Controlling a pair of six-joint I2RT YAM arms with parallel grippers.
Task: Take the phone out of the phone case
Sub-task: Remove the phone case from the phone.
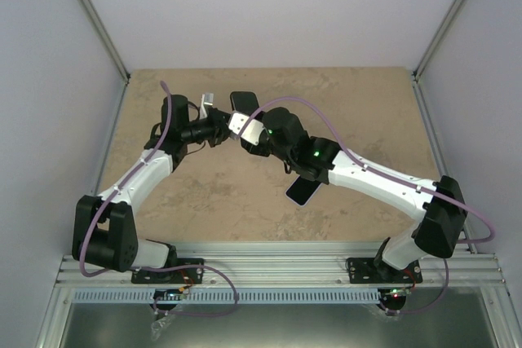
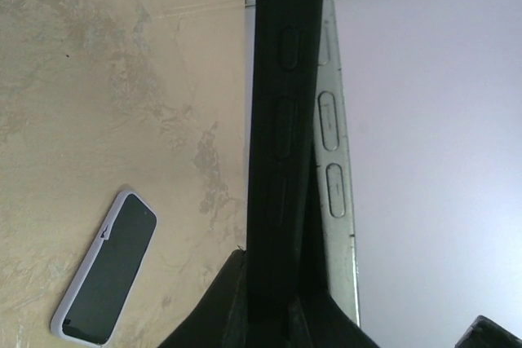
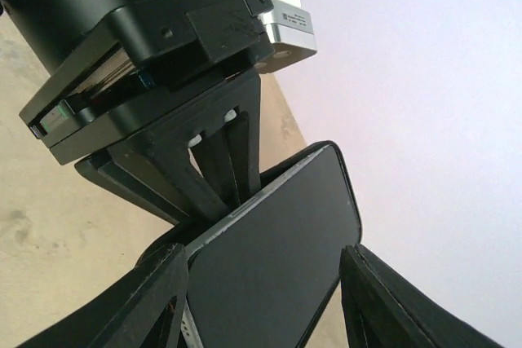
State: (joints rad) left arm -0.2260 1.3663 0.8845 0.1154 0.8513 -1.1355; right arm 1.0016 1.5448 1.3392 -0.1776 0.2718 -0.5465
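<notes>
Left gripper (image 3: 231,189), outstretched, pinches phone (image 3: 277,250) (midair).

No wording can be read anywhere. A pale printed label (image 3: 291,15) on the silver box-shaped unit (image 3: 285,34) carries lines of fine print, too small to make out. A tiny dark mark (image 2: 104,231) on the white-rimmed phone (image 2: 106,270) lying on the beige tabletop (image 2: 98,79) is likewise illegible.

A robot lab cell: arms (image 1: 147,173) bolted to aluminium rails (image 1: 277,270), stone-patterned tabletop (image 1: 220,201), plain white panels (image 1: 269,6).
</notes>
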